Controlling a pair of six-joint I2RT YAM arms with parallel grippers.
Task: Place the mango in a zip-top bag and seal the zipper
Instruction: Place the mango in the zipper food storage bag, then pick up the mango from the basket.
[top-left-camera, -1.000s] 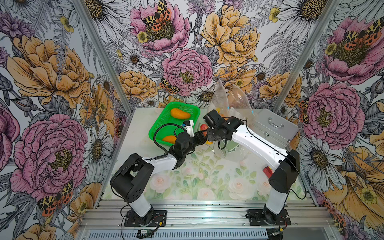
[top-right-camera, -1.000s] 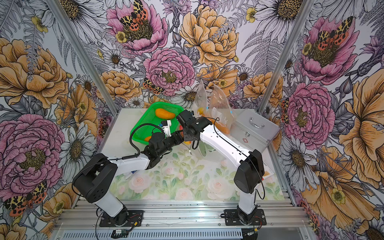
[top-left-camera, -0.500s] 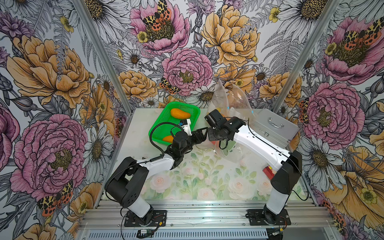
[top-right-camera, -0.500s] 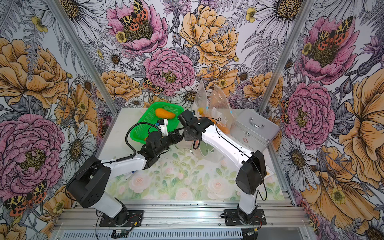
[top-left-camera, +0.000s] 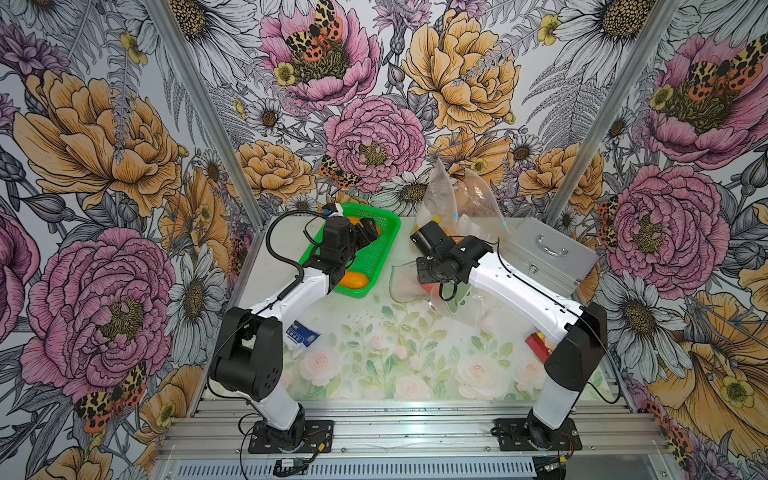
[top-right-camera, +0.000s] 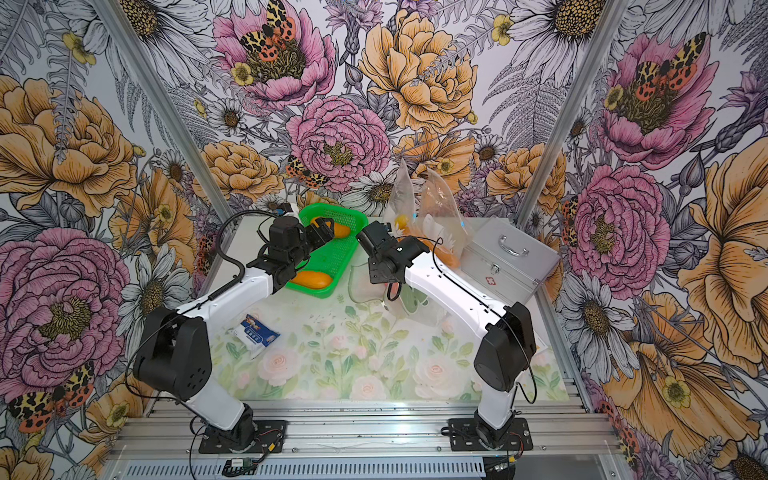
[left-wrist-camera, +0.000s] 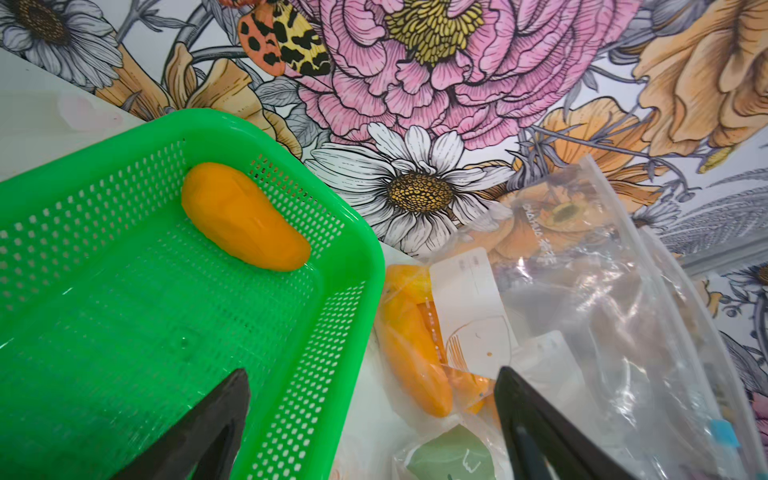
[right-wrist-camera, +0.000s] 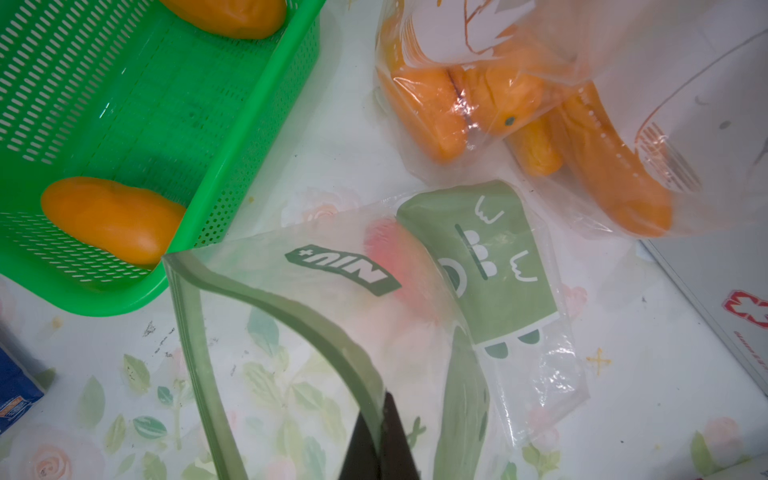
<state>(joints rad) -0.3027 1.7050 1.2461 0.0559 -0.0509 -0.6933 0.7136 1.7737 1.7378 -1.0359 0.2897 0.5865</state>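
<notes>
The clear zip-top bag with green print lies on the table, its mouth held up. My right gripper is shut on the bag's green zipper rim. A reddish mango shows blurred through the bag's wall, and in a top view under the right wrist. My left gripper is open and holds nothing. It hangs over the green basket, near the far orange mango. A second orange mango lies at the basket's near end.
Other clear bags holding orange mangoes stand against the back wall. A silver case sits at the back right, a blue packet by the left arm and a red item by the right arm.
My left gripper has opened and drawn back from the bag's mouth to above the basket. The mango it carried is now in the bag. The right gripper has kept its hold.
</notes>
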